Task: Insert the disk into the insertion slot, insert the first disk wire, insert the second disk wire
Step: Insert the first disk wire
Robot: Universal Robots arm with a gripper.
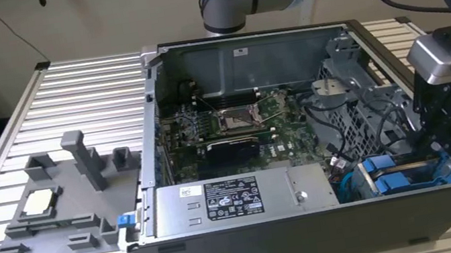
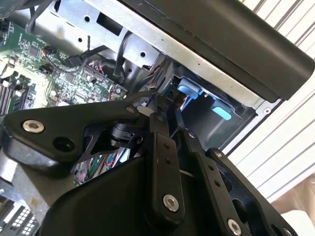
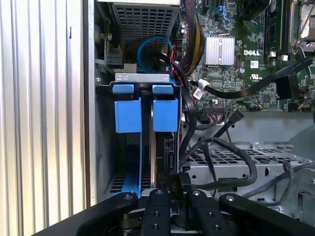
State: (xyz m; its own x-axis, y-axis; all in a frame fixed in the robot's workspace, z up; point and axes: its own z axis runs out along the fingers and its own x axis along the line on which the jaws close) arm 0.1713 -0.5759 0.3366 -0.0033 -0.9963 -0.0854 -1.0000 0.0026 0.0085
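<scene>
- Disk handling, as a judgement: it should be stiff, dense for its size and easily hurt by knocks. Hold is best taken on the blue carrier's plastic edges or front tab, not on the label face or the connector end.
- It stands on edge inside the insertion slot, with its blue tab at one end of the slot. A second blue tab sits just beside it in the same slot frame.
- Black cables hang just beside the insertion slot. They are likely limp along their length and rigid only at the plug, so the plug body is the place to hold.
- Gripper hovers at the end of the insertion slot away from the blue tabs. It is most likely clamped on something.
- A dark block at the gripper's tip covers that end of the slot. The disk's connector, how deep the disk is seated, and which cable belongs to it are all hidden.
</scene>
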